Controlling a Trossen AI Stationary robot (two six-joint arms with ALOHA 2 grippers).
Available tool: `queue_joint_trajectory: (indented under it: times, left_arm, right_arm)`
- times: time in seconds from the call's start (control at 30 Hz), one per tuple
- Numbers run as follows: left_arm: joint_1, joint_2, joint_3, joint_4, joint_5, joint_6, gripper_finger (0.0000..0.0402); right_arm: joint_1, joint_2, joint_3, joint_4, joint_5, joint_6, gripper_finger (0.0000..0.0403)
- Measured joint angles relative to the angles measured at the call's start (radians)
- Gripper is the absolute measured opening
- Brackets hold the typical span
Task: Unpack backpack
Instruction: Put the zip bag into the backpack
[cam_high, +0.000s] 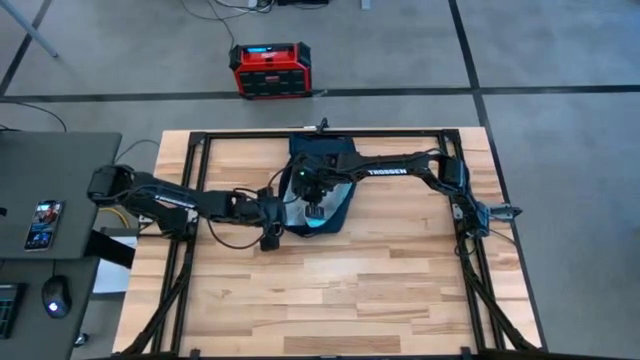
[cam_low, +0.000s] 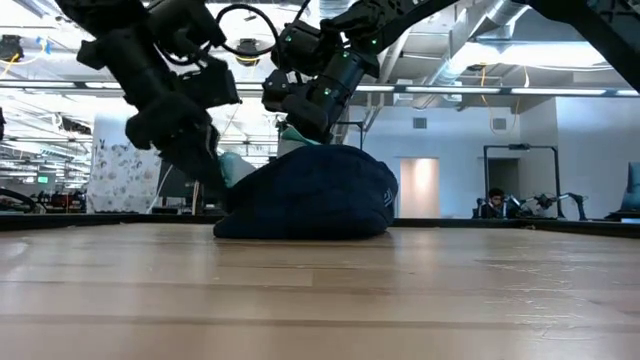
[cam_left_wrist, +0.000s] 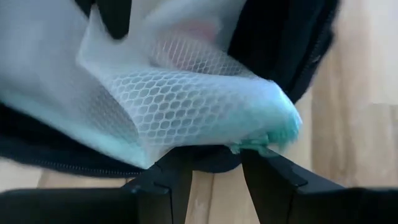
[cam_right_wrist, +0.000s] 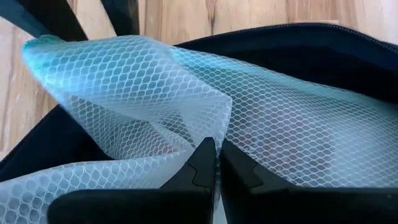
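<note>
The dark navy backpack (cam_high: 340, 205) (cam_low: 310, 195) lies flat on the wooden table at its far middle, its opening toward the left arm. A pale blue-green mesh lining (cam_right_wrist: 155, 81) (cam_left_wrist: 186, 106) bulges out of the opening. My right gripper (cam_high: 315, 203) (cam_right_wrist: 216, 158) is over the opening, shut on the mesh. My left gripper (cam_high: 283, 207) (cam_left_wrist: 214, 171) is at the backpack's left edge, fingers apart, tips at the mesh's teal hem. What is inside the backpack is hidden. My left gripper's fingers (cam_left_wrist: 267, 177) slant down from the table's left and reach the edge of the mesh lining at the backpack's opening. The mesh's teal hem (cam_left_wrist: 273, 134) lies over one finger. Whether they pinch anything, I cannot tell. My right gripper pinches a raised fold of the mesh lining (cam_right_wrist: 208, 134) between its two fingers, coming from above and slanting down. The fold stands up from the opening, and the rest of the mesh stays in the backpack.
A red-black box (cam_high: 268, 70) stands on the floor beyond the table's far edge. A grey desk (cam_high: 60, 170) with a phone and a mouse is at the left. The table's black frame (cam_high: 320, 133) runs along its edges. The near half of the tabletop (cam_high: 320, 300) is bare wood.
</note>
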Motion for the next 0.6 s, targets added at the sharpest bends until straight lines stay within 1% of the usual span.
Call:
queue_joint_trajectory:
  times: [0.1,0.17,0.27,0.43,0.5,0.53,0.6]
  left_arm:
    - [-0.007,-0.001,0.005,0.008,0.008,0.091,0.0120]
    - [-0.007,0.024,0.001,0.009,0.011,0.149,0.0120]
    - [-0.004,0.084,-0.005,0.009,0.016,0.210,0.0120]
    - [-0.005,0.200,0.008,0.033,0.009,0.249,0.0117]
    - [-0.005,0.227,0.033,0.022,0.007,0.230,0.0099]
    - [-0.007,0.232,0.050,0.001,0.008,0.220,0.0081]
    - [-0.018,0.230,0.090,-0.070,0.008,0.194,0.0031]
  right_arm:
    - [0.001,-0.001,0.000,-0.004,-0.004,-0.012,0.0000]
    - [0.004,-0.001,0.000,0.002,-0.004,-0.013,0.0000]
    - [0.008,-0.001,0.000,0.014,-0.005,-0.013,0.0000]
    - [0.021,-0.001,0.000,0.025,-0.005,-0.014,0.0000]
    - [0.021,-0.001,0.000,0.024,-0.005,-0.016,0.0000]
    - [0.021,-0.001,0.000,0.021,-0.005,-0.016,0.0000]
    - [0.019,-0.001,0.000,0.011,-0.005,-0.016,0.0000]
